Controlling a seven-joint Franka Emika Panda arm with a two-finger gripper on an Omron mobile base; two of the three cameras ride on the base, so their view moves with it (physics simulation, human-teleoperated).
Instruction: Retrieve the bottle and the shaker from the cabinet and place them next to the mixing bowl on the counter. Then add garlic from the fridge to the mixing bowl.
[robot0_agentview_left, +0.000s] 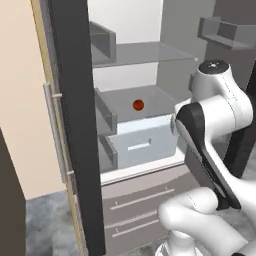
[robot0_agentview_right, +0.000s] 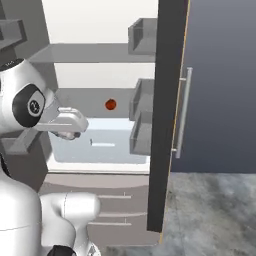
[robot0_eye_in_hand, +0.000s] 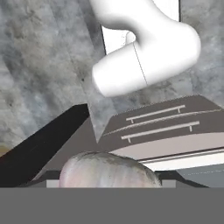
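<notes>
Garlic (robot0_eye_in_hand: 107, 169): pale, pinkish bulb, close against the hand camera at the gripper, apparently clamped between the jaws; fingertips hidden. Hand points down toward the floor before the open fridge (robot0_agentview_left: 150, 65). Mixing bowl lies elsewhere, so carrying follows.

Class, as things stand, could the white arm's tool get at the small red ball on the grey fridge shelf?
Probably, as to path: the dark fridge door stands open and the grey shelf is bare before the small red ball. But the tool seems to grip a pale pinkish garlic bulb.
</notes>
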